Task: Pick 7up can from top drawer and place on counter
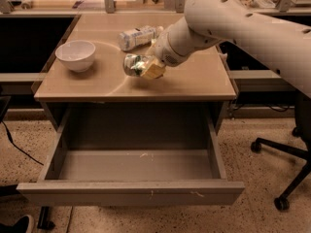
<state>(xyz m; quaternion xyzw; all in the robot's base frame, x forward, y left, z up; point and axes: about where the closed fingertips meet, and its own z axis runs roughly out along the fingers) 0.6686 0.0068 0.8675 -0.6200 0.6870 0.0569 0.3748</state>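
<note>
At the far left a dark cable (19, 147) trails over the speckled floor (262, 217), and the toe of a dark shoe (17, 224) shows in the bottom corner. On the left part of the tan worktop (194, 84) stands a white bowl (76, 55), upright and well apart from the other things. Below the worktop the grey drawer (131, 192) is pulled far out toward the camera, with its flat front panel nearest and a few pale scuffs on its floor. Toward the middle of the worktop, near the back edge, a clear plastic bottle (137, 37) with a white label lies on its side. Just in front of the bottle is the can (132, 63), silvery with green marks and dented. It is turned on its side over the middle of the worktop, out of the drawer. The claw (146, 68) is opening at the can's right end. Whether the can touches the worktop or hangs just above it I cannot tell. From the claw the thick white arm (233, 23) runs up and to the right, out past the right edge. On the floor at the far right stands the black wheeled base of an office chair (279, 176).
</note>
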